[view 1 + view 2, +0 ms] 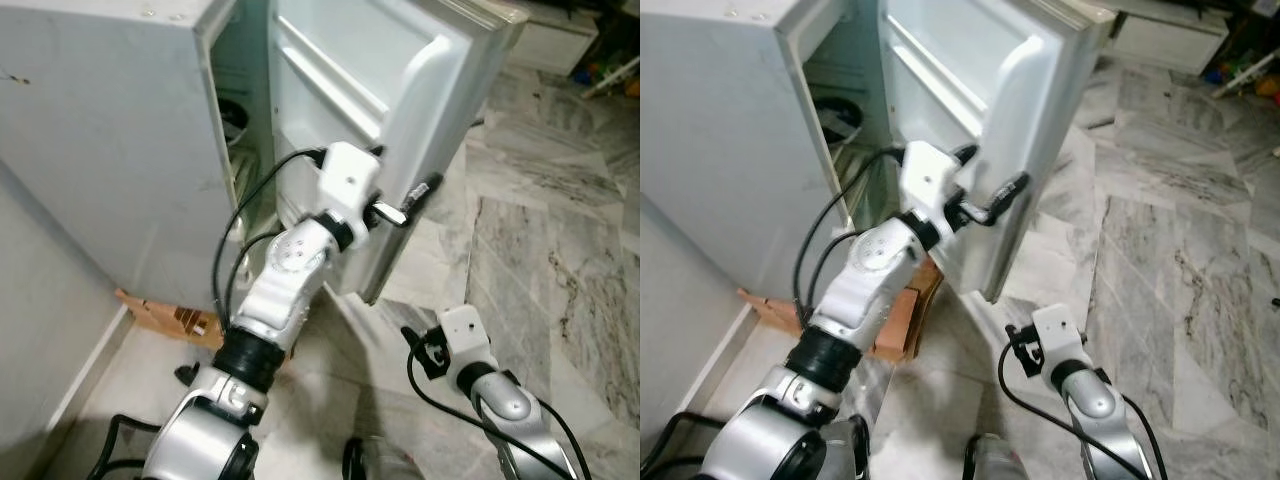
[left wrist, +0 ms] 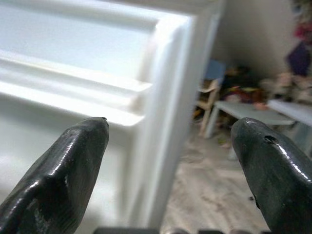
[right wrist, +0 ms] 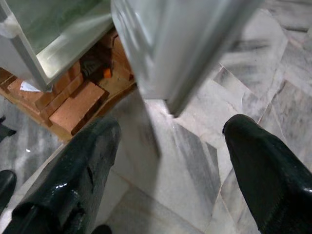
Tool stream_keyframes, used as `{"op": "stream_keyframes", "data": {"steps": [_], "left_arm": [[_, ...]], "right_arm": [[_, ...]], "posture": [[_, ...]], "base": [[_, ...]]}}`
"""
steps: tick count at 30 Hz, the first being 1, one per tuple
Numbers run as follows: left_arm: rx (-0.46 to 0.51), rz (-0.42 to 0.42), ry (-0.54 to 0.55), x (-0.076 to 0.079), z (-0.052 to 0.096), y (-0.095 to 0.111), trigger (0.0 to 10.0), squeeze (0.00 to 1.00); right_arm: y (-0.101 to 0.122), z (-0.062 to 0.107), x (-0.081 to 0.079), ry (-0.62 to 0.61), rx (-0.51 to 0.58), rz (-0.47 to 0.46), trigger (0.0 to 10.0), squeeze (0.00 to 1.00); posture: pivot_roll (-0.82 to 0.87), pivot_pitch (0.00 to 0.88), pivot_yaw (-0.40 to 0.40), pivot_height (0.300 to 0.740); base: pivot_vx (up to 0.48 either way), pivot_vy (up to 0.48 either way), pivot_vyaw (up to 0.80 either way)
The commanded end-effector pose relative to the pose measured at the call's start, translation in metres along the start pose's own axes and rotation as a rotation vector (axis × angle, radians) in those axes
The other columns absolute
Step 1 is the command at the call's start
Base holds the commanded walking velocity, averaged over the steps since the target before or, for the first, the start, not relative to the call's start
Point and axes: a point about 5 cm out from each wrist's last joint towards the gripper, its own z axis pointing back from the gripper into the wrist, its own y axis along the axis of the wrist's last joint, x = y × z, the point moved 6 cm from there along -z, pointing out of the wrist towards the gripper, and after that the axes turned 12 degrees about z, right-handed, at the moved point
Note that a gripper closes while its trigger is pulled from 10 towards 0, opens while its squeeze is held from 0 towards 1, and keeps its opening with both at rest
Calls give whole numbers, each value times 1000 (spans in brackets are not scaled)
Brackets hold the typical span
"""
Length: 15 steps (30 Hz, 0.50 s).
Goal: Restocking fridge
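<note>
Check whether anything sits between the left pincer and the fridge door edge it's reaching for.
Nothing visible does. The left pincer is open right at the free edge of the fridge door, one finger on its inner side, with only air between. The right pincer hangs open over the marble floor.

marble floor (image 1: 560, 230); fridge (image 1: 110, 130) on bricks (image 3: 73, 105)

The floor (image 1: 560, 230) is laid in grey-veined marble slabs; a plain pale wall (image 1: 40, 300) with a skirting is seen at the left. Red bricks (image 3: 73, 105) are stacked low by the wall; a low white cabinet (image 1: 1165, 40) and blurred clutter (image 2: 243, 85) are seen further back.
</note>
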Motion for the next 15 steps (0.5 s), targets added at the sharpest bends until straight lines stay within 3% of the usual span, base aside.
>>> {"op": "stream_keyframes", "data": {"steps": [1,5,8,12,15], "left_arm": [[-44,-27,101,-26,21,-6,10000,0],[-82,-70,235,-56,59,-16,10000,0],[-116,-79,307,-63,94,-28,10000,0],[-156,-96,352,-68,114,-39,10000,0],[-189,-122,379,-71,128,-48,10000,0]], "right_arm": [[5,-1,5,-18,20,5,10000,0],[10,-6,10,-47,28,-11,10000,0],[21,-12,11,-60,59,-25,10000,0],[24,-15,9,-57,67,-23,10000,0],[26,-17,11,-69,75,-23,10000,0]], "posture": [[55,118,-38,740],[81,125,-39,740],[86,126,-40,740],[86,127,-50,740],[84,123,-64,740]], "base": [[0,0,0],[0,-309,0],[0,-446,0],[0,-435,-600],[268,-395,-800]]}}
